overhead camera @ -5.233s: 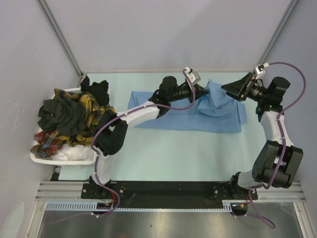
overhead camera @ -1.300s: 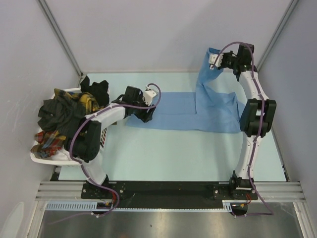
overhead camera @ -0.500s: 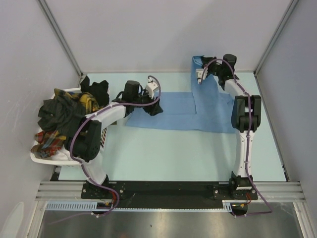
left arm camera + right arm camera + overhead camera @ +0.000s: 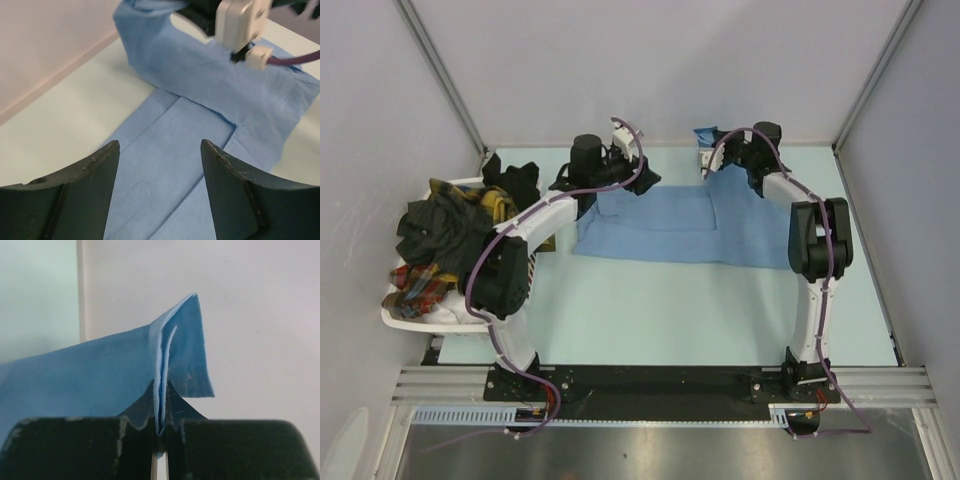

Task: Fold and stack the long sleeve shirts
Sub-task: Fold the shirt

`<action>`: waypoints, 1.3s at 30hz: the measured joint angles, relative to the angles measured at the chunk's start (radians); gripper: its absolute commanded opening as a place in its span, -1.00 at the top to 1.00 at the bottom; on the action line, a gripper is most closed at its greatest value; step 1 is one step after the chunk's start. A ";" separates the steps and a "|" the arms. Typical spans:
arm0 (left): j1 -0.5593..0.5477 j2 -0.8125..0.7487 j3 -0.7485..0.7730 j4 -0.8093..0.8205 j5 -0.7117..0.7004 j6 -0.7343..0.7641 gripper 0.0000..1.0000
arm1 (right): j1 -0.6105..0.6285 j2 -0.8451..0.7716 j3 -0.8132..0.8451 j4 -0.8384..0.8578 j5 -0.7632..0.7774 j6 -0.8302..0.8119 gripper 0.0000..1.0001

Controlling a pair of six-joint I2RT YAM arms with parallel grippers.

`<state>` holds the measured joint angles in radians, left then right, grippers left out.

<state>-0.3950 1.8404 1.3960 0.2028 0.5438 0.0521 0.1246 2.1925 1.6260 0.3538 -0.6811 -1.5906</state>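
Right pincer (image 4: 160, 427) dragged the blue shirt (image 4: 670, 228) leftward, basket (image 4: 388, 312) well apart.

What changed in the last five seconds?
The right pincer, shut on an edge of the blue shirt, lifted that flap at the far right and carried it left along the far side. The left pincer, open, withdrew leftward from the shirt's middle, then moved to its far-left edge. The basket and its pile of shirts stayed put.

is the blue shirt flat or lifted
Partly lifted: right gripper pinches a shirt edge up; the rest lies on the table.
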 measured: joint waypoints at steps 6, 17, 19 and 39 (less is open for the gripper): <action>0.049 -0.055 -0.103 -0.018 -0.023 -0.064 -0.50 | 0.061 -0.187 0.010 -0.265 0.157 0.059 1.00; 0.164 -0.219 -0.153 -0.217 -0.069 -0.087 -0.59 | 0.225 -0.302 0.065 -0.808 0.318 0.352 1.00; 0.179 -0.239 -0.154 -0.256 -0.066 -0.086 -0.59 | 0.250 -0.287 0.115 -0.908 0.328 0.460 1.00; 0.227 -0.319 -0.225 -0.405 -0.071 -0.027 -0.61 | 0.320 -0.203 0.169 -0.825 0.329 1.585 1.00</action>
<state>-0.1684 1.5219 1.1706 -0.2020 0.4732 0.0250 0.4442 1.9900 1.7947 -0.4713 -0.3523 -0.0059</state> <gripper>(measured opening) 0.802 0.064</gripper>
